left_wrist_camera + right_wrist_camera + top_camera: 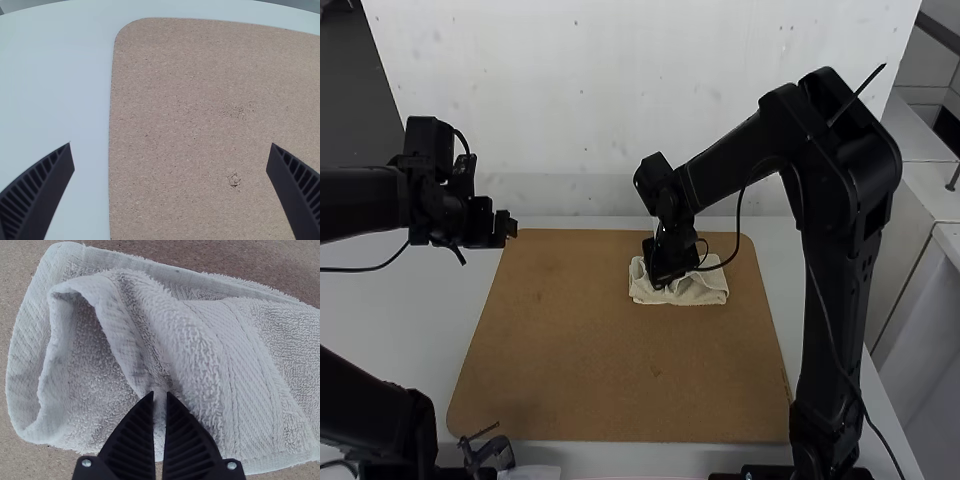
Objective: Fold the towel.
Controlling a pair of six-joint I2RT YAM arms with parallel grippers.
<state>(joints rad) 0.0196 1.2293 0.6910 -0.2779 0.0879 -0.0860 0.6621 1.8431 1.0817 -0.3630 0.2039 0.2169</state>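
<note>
On a brown board [580, 370], we see the cream towel [700, 292] folded and rumpled toward the far right, a ridge pinched between the fingers of the right gripper [659, 284]; near the far left corner, the left gripper [510, 228] hangs open

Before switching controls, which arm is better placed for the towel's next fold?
Right, likely: its end effector pinches a raised fold of the towel; the left end effector hangs open, well away.
</note>
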